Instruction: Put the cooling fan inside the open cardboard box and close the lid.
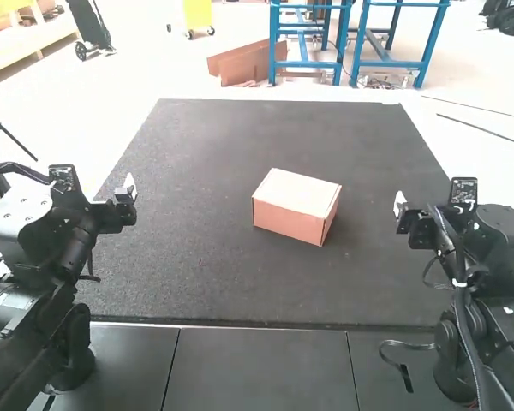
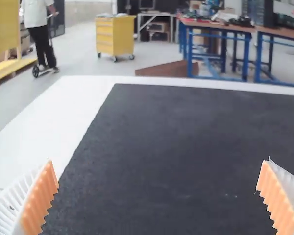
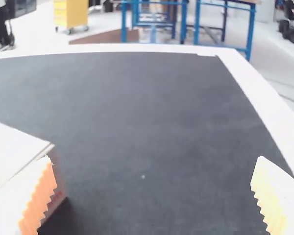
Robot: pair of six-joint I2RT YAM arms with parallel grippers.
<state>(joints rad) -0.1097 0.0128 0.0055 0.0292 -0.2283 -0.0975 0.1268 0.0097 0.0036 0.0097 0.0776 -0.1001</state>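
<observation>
The jaws of the left gripper [image 2: 157, 198] are held wide, with nothing between the orange pads [image 2: 39, 200]; only bare mat [image 1: 206, 145] is seen through the gap. The jaws of the right gripper [image 3: 152, 196] are likewise spread wide and empty, and a corner of the box [image 1: 295, 205] is seen past one finger. Both grippers are kept at the mat's left and right edges, well apart from the box, which suggests that no grip is called for at this point. The box is set near the middle of the mat, with its lid folded down flat. The fan is judged to be inside it, and the task is taken as done or nearly so. The box's faces are brown, and a small red marking can be made out on one of them.
</observation>
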